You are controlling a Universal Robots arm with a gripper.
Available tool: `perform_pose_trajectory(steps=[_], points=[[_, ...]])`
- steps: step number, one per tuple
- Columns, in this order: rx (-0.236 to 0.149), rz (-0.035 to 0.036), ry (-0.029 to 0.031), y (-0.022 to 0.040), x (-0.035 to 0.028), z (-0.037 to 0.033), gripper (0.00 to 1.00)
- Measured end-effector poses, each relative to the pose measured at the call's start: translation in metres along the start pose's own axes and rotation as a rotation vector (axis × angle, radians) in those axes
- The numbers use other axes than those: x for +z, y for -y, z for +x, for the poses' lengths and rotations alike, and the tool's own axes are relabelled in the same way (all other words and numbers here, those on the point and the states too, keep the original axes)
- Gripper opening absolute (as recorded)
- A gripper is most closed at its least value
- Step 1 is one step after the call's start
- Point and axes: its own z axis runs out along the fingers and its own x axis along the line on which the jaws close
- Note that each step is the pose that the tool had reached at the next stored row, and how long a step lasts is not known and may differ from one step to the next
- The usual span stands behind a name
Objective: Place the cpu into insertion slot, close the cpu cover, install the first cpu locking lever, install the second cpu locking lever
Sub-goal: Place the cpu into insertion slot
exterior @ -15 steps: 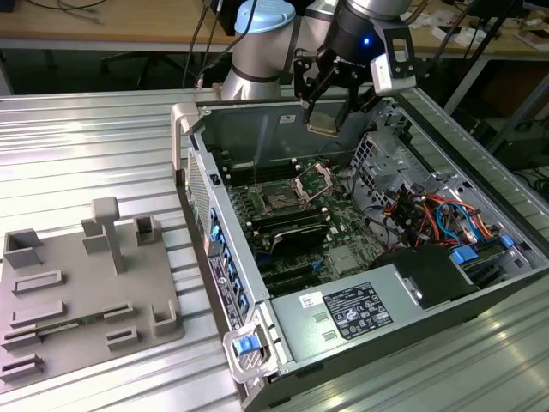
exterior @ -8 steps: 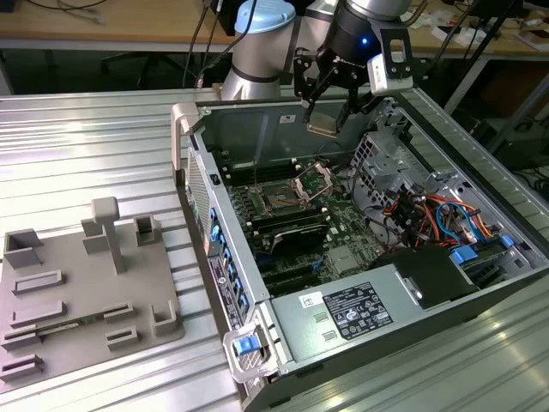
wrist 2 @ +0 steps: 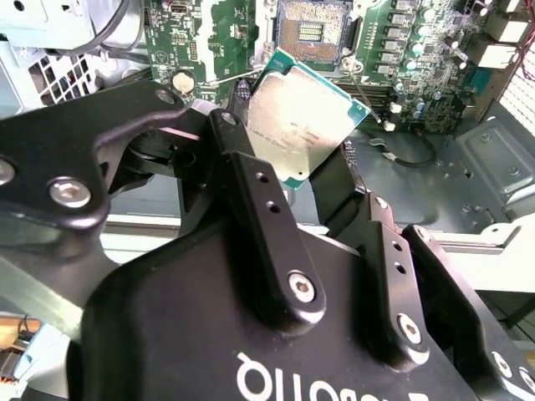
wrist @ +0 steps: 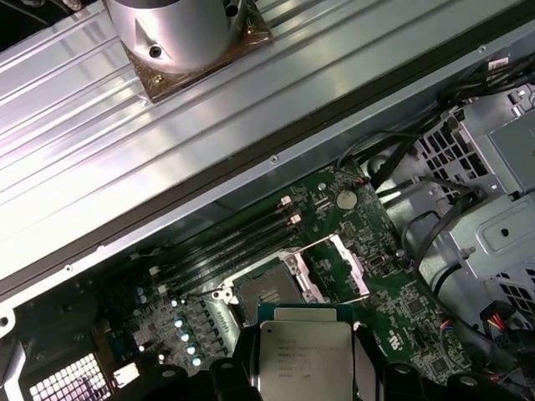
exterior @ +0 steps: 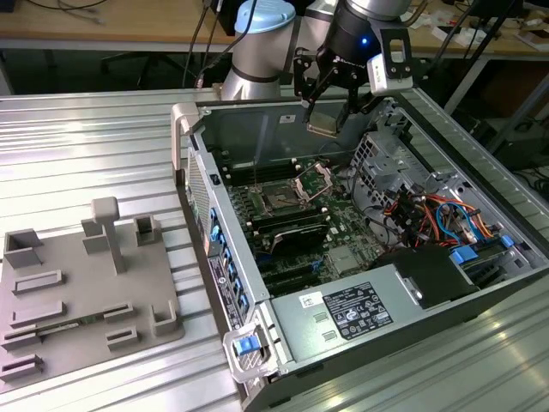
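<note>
My gripper [exterior: 328, 110] hangs over the open computer case and is shut on the cpu [exterior: 323, 128], a flat silver-topped chip with a green rim, held tilted well above the board. In both wrist views the cpu [wrist 2: 301, 117] [wrist: 305, 359] sits between the black fingers [wrist 2: 251, 188]. Beneath it on the green motherboard lies the insertion slot [exterior: 279, 199] [wrist: 266, 290] [wrist 2: 311, 29], a bare square black socket. The cpu cover [exterior: 316, 180] [wrist: 338, 267] stands swung up and open beside the socket.
Long black memory slots [wrist: 226, 246] flank the socket. A drive cage with coloured cables [exterior: 420, 206] fills the case on the exterior view's right, and a power supply [exterior: 343, 313] sits at its near end. On the ribbed metal table at the exterior view's left lies a grey fixture plate [exterior: 86, 292].
</note>
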Motion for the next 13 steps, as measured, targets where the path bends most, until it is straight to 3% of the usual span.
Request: perform_pose_trajectory(steps=[6,9,13], points=[[0.075,-0.0014,0.0067,0.0000,0.0001,0.0000,0.55],[0.130,-0.0024,0.0117,0.0000,0.0003,0.0000,0.55],[0.168,-0.0032,0.0151,0.0000,0.0004,0.0000,0.55]])
